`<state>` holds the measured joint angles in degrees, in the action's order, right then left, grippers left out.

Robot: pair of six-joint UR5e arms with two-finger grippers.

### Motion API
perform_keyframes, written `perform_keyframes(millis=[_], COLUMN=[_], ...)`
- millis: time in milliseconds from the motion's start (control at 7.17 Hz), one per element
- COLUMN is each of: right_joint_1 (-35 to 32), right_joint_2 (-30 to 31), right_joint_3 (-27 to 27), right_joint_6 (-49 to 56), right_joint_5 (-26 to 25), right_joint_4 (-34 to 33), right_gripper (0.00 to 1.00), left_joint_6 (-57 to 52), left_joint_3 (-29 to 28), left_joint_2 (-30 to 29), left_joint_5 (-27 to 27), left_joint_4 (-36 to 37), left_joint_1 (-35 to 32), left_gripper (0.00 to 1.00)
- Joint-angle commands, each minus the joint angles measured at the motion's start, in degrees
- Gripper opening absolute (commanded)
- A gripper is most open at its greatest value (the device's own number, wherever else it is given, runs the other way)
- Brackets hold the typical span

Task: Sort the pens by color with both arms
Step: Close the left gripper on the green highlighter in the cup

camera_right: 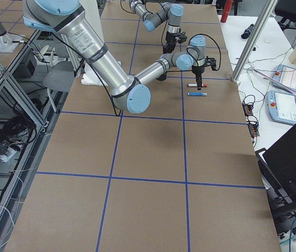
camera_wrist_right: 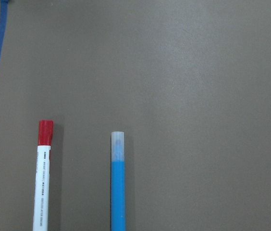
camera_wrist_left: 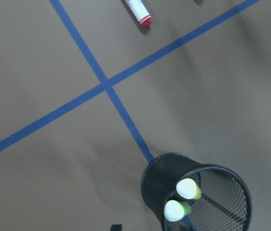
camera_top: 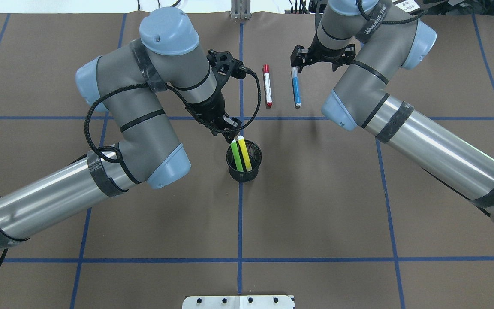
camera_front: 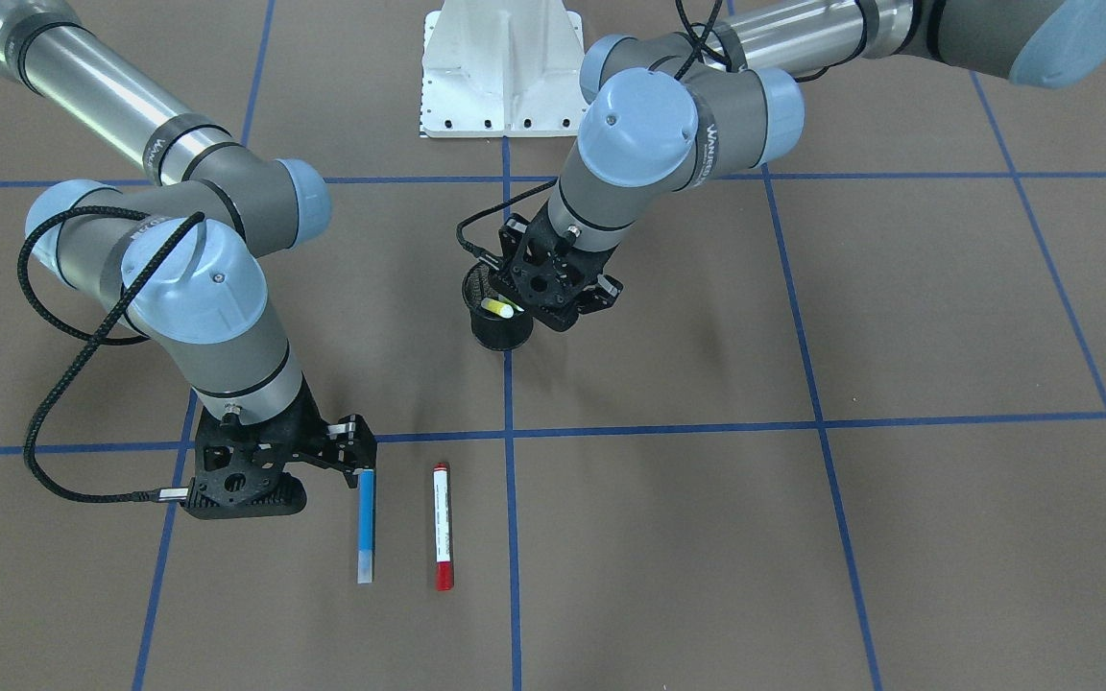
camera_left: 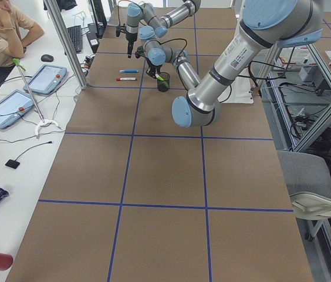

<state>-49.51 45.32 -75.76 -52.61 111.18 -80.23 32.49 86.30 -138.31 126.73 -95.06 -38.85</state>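
A green pen (camera_top: pixel 236 156) and a yellow pen (camera_top: pixel 245 153) stand in a black mesh cup (camera_top: pixel 256 151) at the table's middle; the left wrist view shows their tips (camera_wrist_left: pixel 188 188) inside it. My left gripper (camera_top: pixel 228 130) hovers just above the cup's far rim, open and empty. The red-capped white pen (camera_top: pixel 267 85) and the blue pen (camera_top: pixel 296 87) lie side by side flat on the table beyond the cup. Open, my right gripper (camera_front: pixel 311 472) hovers well above the blue pen's (camera_front: pixel 366 523) end. Both pens lie below it, red (camera_wrist_right: pixel 42 178) and blue (camera_wrist_right: pixel 118 185).
The white mounting base (camera_front: pixel 503 67) stands at the robot's side of the table. Blue tape lines (camera_top: pixel 240 223) grid the brown surface. A person (camera_left: pixel 1 35) sits at a side desk with tablets (camera_left: pixel 42 79) beyond the table's long edge.
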Motion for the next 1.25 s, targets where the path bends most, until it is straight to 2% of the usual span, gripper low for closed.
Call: perform_keyframes(millis=[0,558,837,1115], right_joint_1=[0.0,0.0,0.0,0.0], right_joint_2=[0.4,0.6,0.8,0.8], right_joint_3=[0.0,0.0,0.0,0.0], right_joint_6=[0.0,0.0,0.0,-0.1], right_joint_5=[0.0,0.0,0.0,0.0], right_joint_4=[0.1,0.1,0.2,0.2], right_gripper=[0.99,0.99,0.99,0.99], left_joint_6=[-1.2,-2.4,-2.5,-2.5], left_joint_3=[-1.0,-3.1,-6.1,-9.1], left_joint_2=[0.5,-0.9,-3.1,-6.0], left_joint_5=[0.3,0.3,0.3,3.7], left_joint_4=[-2.8,-2.3,-2.1,-0.3], left_joint_1=[0.1,0.4,0.5,0.5], left_gripper=[0.51,0.51,0.51,0.5])
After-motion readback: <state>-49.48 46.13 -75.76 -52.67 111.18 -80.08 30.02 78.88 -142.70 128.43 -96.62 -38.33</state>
